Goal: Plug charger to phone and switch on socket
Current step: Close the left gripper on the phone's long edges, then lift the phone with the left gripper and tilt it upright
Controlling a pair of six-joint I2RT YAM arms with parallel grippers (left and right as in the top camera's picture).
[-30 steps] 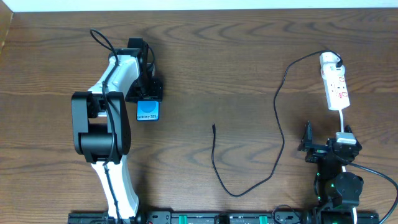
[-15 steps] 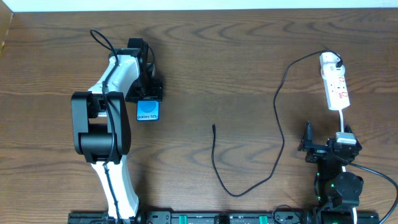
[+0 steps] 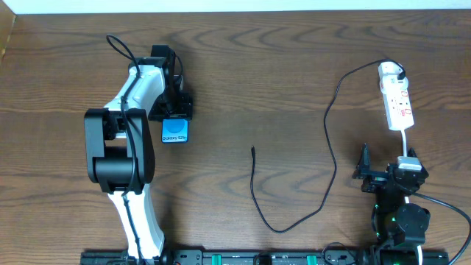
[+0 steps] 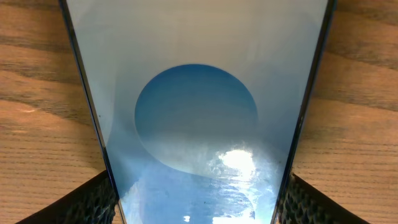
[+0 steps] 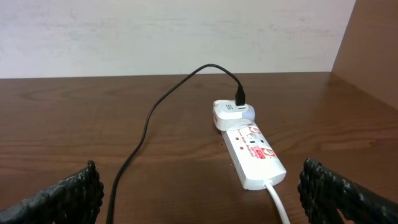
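While the left gripper (image 4: pixel 196 202) clamps the phone (image 4: pixel 196 112) by its long edges, nearer the left edge of the counter (image 3: pixel 294 66), the right gripper (image 5: pixel 199 190) stands released at the near-right corner. The socket (image 5: pixel 255 155) lies by the right edge, with the charger (image 3: pixel 254 184) plugged into it and the cable tip loose mid-counter.

You have two arms at one table (image 3: pixel 294 66): one left arm (image 3: pixel 125 158) and one right arm (image 3: pixel 397 217). That gives you two grippers, the left gripper (image 3: pixel 174 116) and the right gripper (image 5: pixel 199 190). You also have one phone (image 3: pixel 174 132), one charger (image 3: pixel 252 163) with one white plug (image 5: pixel 229 113), and one socket (image 3: pixel 397 103). Its red marks are too small to count.
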